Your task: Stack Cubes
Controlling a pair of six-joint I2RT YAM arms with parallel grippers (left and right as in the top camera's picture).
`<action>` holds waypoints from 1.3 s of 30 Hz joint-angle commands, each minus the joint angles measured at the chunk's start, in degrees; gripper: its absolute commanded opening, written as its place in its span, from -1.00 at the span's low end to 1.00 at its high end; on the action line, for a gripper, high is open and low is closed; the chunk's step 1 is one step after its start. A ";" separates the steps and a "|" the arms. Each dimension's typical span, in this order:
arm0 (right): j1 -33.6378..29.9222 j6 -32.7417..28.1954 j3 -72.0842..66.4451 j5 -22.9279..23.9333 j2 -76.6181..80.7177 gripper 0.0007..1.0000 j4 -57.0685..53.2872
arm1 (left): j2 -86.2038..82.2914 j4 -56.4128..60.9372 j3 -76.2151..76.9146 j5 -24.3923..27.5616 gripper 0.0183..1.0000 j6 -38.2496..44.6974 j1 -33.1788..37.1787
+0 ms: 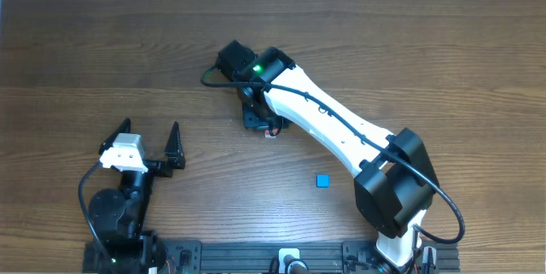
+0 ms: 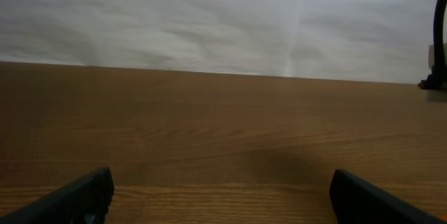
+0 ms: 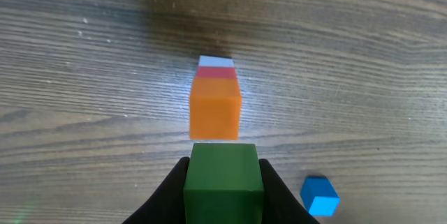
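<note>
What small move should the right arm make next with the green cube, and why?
Probably shift the right gripper until its green cube is centred over the orange cube. The gripper is shut on the green cube, and the right wrist view shows it short of the orange cube, which tops the red cube. Lowering would come after.

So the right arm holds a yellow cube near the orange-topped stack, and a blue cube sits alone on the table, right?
Not quite: the right arm's jaws hold a green cube, not a yellow one, as the right wrist view shows. The rest stands: the stack nearby has the orange cube on top, and the blue cube sits alone on the table.
</note>
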 commanded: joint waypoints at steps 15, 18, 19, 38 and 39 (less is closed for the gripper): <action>-0.74 3.76 -4.00 1.97 -1.79 -0.98 5.79 | -0.42 -0.02 -0.26 0.57 1.00 0.83 -0.26; -0.85 3.96 -4.90 2.03 -1.79 -0.98 6.29 | -0.42 -0.02 -0.26 0.55 1.00 0.83 -0.26; -0.92 4.11 -5.14 2.03 -1.79 -0.98 6.51 | -0.42 -0.02 -0.26 0.57 1.00 0.83 -0.26; -1.01 4.13 -5.84 1.57 -1.79 -0.98 8.44 | -0.42 -0.02 -0.26 0.57 1.00 0.83 -0.26; -1.01 4.13 -5.84 1.53 -1.79 -0.98 8.55 | -0.42 -0.02 -0.26 0.57 1.00 0.83 -0.26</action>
